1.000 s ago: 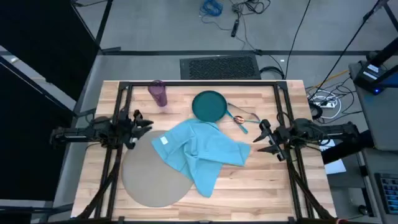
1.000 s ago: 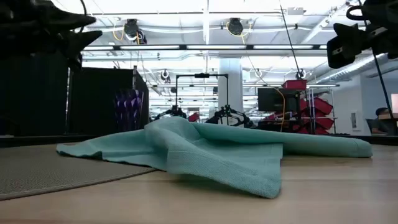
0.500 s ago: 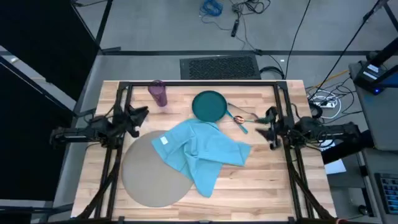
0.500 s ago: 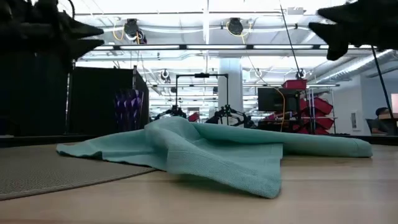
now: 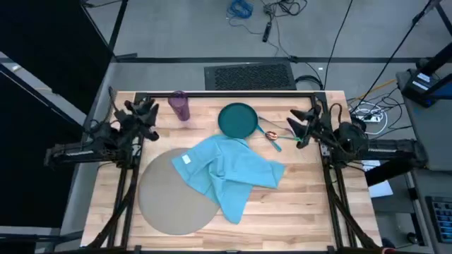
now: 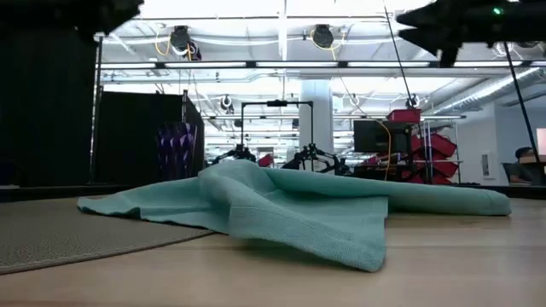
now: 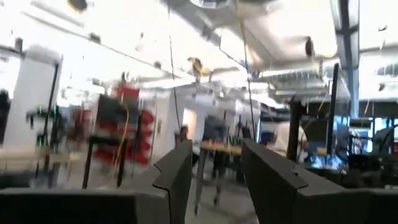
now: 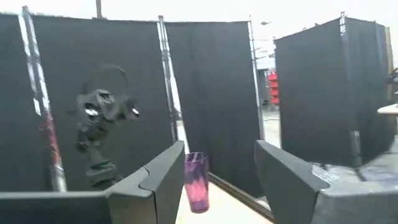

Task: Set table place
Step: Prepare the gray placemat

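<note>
Your left gripper [image 5: 146, 111] sits raised above the table's [image 5: 311, 212] left edge, just beside the purple cup [image 5: 179, 106], and its wrist view looks level out into the room — the two fingers [image 7: 177, 171] stand apart with nothing between them, so it carries nothing. Your right gripper [image 5: 302, 125] is likewise spread and empty, lifted over the right side just beside the teal-handled cutlery [image 5: 271, 137]; its camera looks level across the table and catches the cup and the other arm beyond. Neither arm touches a thing, so I judge the setting hardly begun. The round grey-beige mat [image 5: 166, 208] lies at the near left, and that is probably meant as the base of the place, but the light-blue napkin [image 5: 233, 169] is crumpled over its right part and spills onto the bare planks — in the low view it humps up in folds, so it will drag and bunch, not slide flat. The teal plate [image 5: 237, 120] rests at the far middle, its near rim touching or just under the napkin's far corner; I cannot tell which. The cutlery lies just beside the plate's right rim, apart from the mat. You will likely need the napkin off the mat before the plate can sit centred there, and the cloth could snag the plate if pulled carelessly.
</note>
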You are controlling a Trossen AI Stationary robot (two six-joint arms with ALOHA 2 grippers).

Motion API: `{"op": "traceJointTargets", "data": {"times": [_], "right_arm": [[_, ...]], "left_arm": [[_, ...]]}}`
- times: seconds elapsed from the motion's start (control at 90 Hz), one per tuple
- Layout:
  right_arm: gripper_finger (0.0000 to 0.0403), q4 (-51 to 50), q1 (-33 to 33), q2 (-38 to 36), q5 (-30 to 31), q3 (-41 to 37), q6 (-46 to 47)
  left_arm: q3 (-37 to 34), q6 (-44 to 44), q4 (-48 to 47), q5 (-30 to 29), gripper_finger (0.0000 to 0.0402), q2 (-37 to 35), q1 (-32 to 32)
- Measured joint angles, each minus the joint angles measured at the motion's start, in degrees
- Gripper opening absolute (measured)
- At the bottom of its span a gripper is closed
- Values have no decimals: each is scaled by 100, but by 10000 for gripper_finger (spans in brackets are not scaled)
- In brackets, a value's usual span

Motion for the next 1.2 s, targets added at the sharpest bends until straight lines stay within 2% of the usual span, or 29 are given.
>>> {"op": "traceJointTargets", "data": {"times": [0.167, 0.233, 0.356, 0.5, 0.589, 0.711, 0.822, 0.989, 1.089, 1.2], "right_arm": [[178, 1, -229, 1223, 337, 924, -138], [178, 5, -284, 1608, 370, 1209, -104], [178, 1, -357, 2161, 319, 1545, -157], [178, 183, -418, 2685, 342, 1823, 77], [178, 393, -418, 2946, 332, 1921, 187], [178, 481, -418, 3236, 32, 2076, 144], [178, 487, -416, 3406, -1, 2205, -187], [178, 433, -364, 3503, -3, 2217, -422], [178, 298, -366, 3503, -108, 2220, -406], [178, 213, -367, 3503, -148, 2220, -276]], "left_arm": [[212, 167, 245, -666, 123, 553, 6], [212, 167, 192, -737, 123, 700, 6], [212, 22, 188, -472, 123, 946, 4], [212, -625, 351, -431, 123, 1197, 6], [212, -782, 404, -144, 123, 1345, 4], [212, -793, 159, 119, 123, 1532, 4], [258, -987, -803, 137, 123, 1643, -37], [734, -1785, -3347, 740, 123, 1666, -188], [965, -2214, -4288, 1175, 123, 1696, -450], [1273, -2691, -5450, 1317, 123, 1700, -863]]}}
